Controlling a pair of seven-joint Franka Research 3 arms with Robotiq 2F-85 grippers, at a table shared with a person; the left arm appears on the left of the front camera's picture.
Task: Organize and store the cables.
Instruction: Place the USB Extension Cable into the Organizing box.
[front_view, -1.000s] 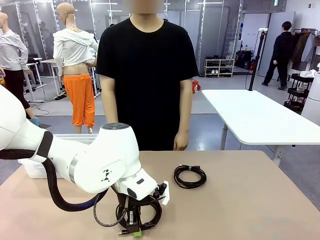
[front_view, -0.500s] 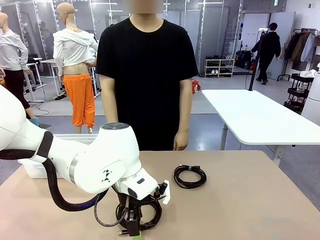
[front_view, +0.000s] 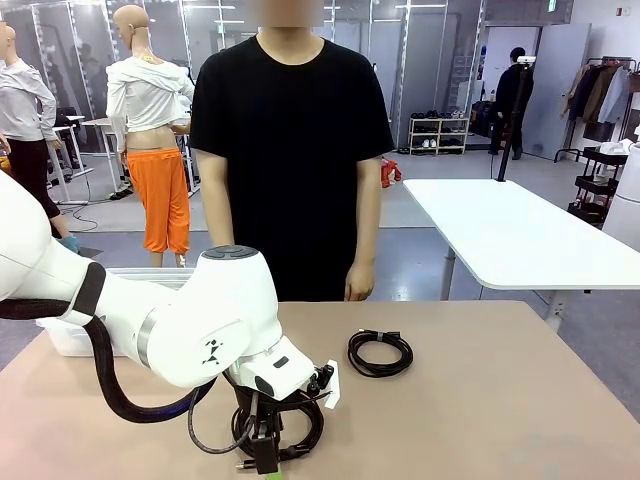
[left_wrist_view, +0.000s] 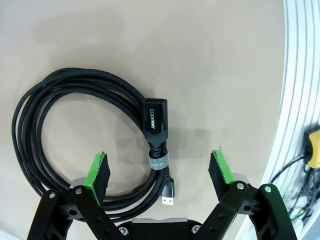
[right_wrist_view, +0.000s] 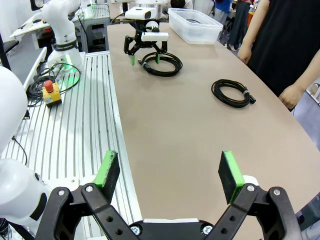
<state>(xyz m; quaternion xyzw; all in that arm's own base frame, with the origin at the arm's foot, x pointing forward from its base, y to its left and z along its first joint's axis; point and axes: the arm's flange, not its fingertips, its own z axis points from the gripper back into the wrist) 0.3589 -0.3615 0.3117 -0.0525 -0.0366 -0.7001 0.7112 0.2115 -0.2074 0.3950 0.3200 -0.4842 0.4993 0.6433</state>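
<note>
My left end effector (left_wrist_view: 159, 169) hangs with jaws apart over the banded black braided cable coil (left_wrist_view: 152, 120) at the tan desk's (front_view: 500, 400) near edge. A second black cable coil (front_view: 383, 337) lies mid-desk, before the person's hand (front_view: 358, 283). My right end effector (right_wrist_view: 170, 172) is spread and empty. A clear plastic bin (right_wrist_view: 195, 25) sits far left.

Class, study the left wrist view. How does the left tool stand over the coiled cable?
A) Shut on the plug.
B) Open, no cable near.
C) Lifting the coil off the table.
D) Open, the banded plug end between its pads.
D: the left tool is open, and the cable lies flat on the table with its banded plug end between the green pads.
</note>
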